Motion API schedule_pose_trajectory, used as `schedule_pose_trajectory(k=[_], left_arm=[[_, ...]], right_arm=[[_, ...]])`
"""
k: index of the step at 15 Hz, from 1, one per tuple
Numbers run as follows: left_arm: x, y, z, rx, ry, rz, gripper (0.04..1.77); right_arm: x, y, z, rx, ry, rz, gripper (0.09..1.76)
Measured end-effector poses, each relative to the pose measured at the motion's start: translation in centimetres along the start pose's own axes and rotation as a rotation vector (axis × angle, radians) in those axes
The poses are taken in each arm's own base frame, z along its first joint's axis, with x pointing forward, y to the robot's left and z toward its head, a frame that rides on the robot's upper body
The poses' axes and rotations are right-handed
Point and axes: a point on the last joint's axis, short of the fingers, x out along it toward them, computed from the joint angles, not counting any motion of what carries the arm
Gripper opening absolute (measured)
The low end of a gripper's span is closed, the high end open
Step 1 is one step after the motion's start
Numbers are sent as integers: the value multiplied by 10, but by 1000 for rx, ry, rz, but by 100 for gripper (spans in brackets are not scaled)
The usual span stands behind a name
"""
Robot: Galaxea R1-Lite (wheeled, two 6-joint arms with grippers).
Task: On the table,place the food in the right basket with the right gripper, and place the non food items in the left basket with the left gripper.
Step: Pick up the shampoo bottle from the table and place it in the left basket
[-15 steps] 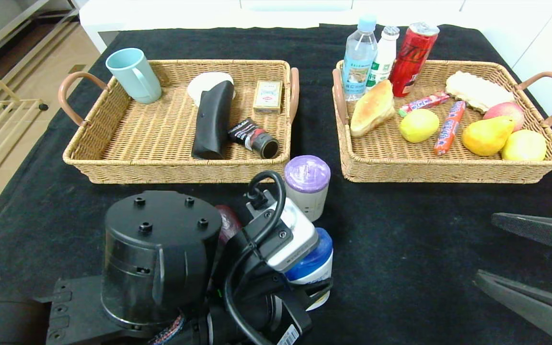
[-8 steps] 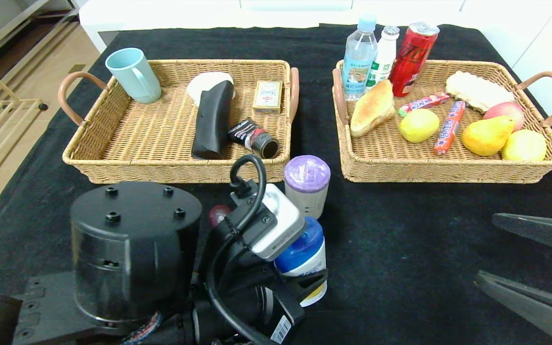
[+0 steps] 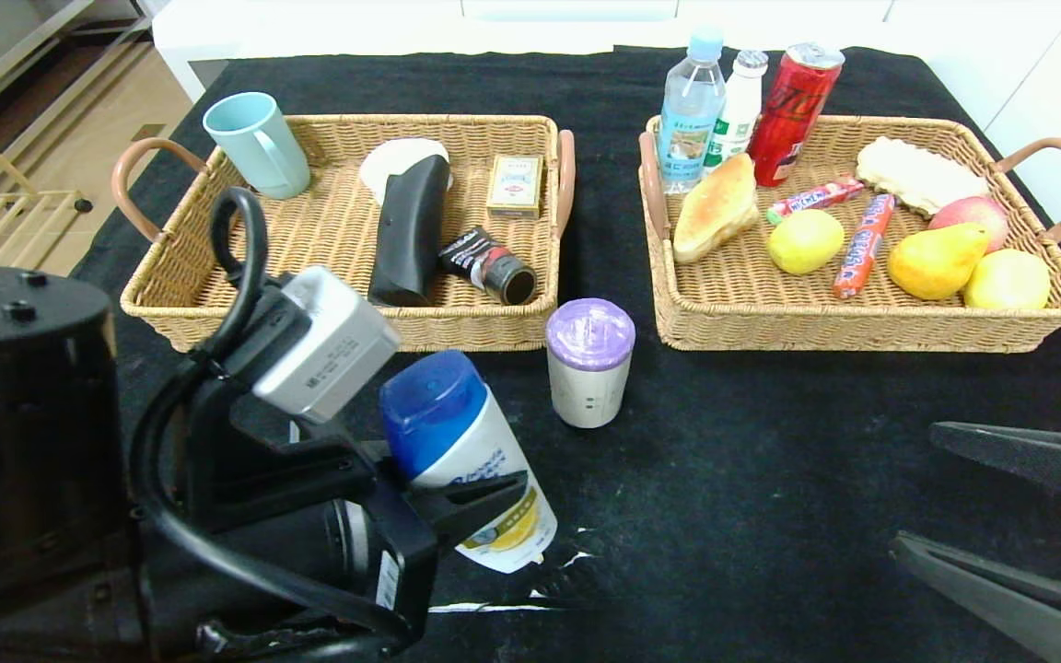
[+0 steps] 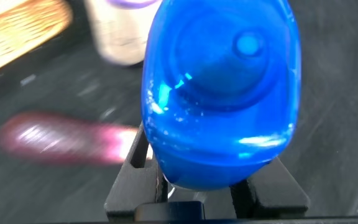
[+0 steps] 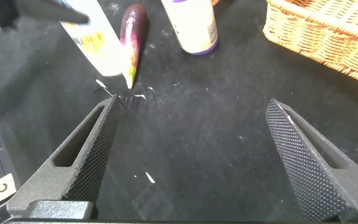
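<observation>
Carrying white bottle (image 3: 466, 460) — left gripper (image 3: 471, 493) clamped on it.
Tilted, it may slip; my right gripper (image 3: 1014, 529) waits spread open.

Lab-like room, black-draped table (image 3: 770, 460), white cabinets (image 3: 1046, 55), tan floor (image 3: 79, 129)

A black cloth with white smudges was seen on the table (image 3: 770, 442). Both the left basket (image 3: 245, 276) and the right basket (image 3: 862, 322) were woven in tan, with brown handles. The bottle (image 3: 466, 460) was white with a blue cap and a yellow label patch. A purple lid was carried by the beige cup (image 3: 588, 364). The eggplant (image 5: 132, 28) was glossy purple, the mug (image 3: 256, 143) pale blue.
</observation>
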Motion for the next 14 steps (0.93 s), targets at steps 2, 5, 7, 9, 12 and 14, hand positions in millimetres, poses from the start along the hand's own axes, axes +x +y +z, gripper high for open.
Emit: schedule_pose_trajectory(k=[2, 5, 7, 9, 12, 14], left_arm=[[-15, 15, 6, -28, 5, 66, 60], [-32, 37, 30, -61, -72, 186, 60], [-33, 46, 44, -67, -107, 246, 60], [-26, 55, 55, -72, -124, 288, 60], [-9, 69, 76, -72, -155, 330, 60], [4, 77, 91, -66, -178, 352, 60]], right_arm=[[1, 0, -1, 2, 5, 0, 171], [1, 0, -1, 2, 7, 4, 171], [1, 0, -1, 1, 5, 4, 171], [0, 1, -1, 0, 2, 5, 171], [-1, 1, 0, -1, -4, 2, 171], [-1, 1, 1, -2, -7, 1, 171]])
